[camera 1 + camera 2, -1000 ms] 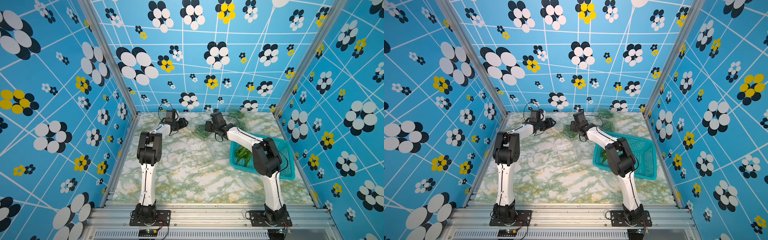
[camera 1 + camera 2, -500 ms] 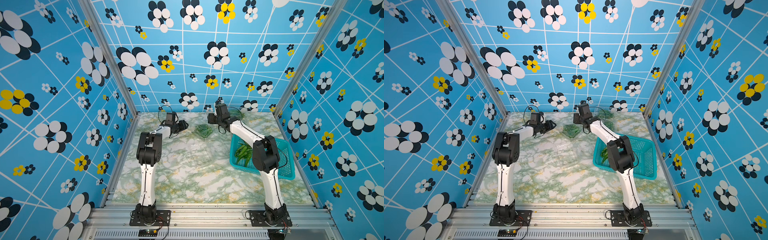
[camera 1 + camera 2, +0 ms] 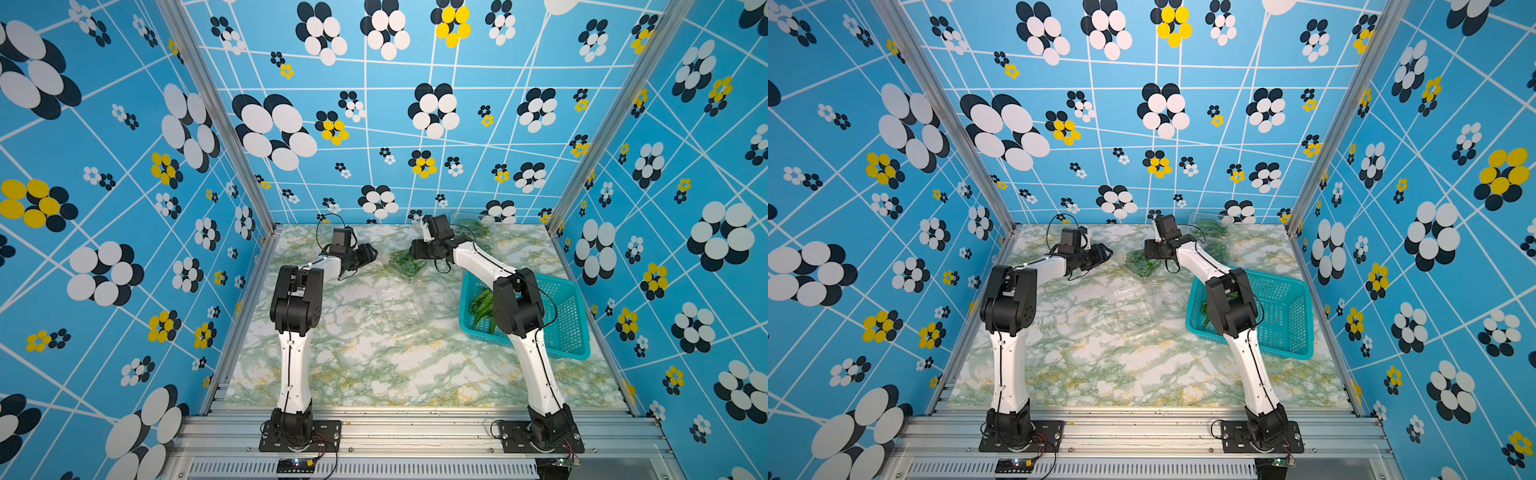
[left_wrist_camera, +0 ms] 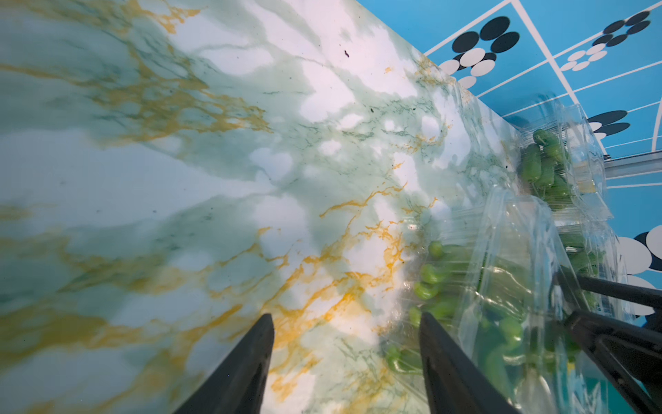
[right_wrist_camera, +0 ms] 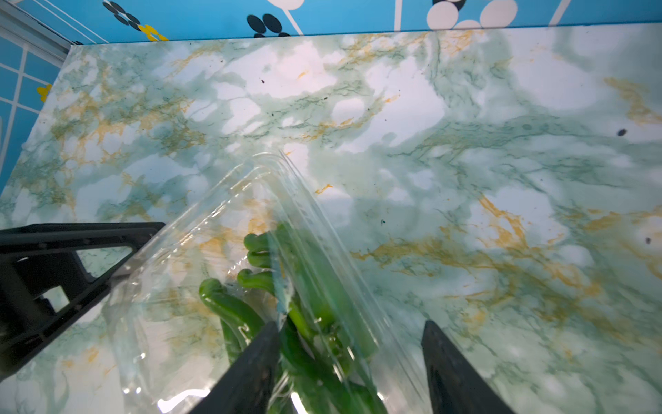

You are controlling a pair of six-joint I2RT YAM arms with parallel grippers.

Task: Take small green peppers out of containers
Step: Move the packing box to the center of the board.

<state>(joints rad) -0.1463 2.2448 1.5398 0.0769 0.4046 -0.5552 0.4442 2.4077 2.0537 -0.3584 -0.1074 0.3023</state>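
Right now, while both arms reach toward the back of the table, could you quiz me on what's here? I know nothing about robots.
1. True or false: the left gripper has its jaws shut tight.
2. Where do the loose peppers lie? A) in the teal basket B) on the metal rail C) on an arm's base
3. What sits on the table between the left gripper and the right gripper?

Key:
1. False: its jaws stand apart over bare table.
2. A.
3. A clear container holding more peppers.
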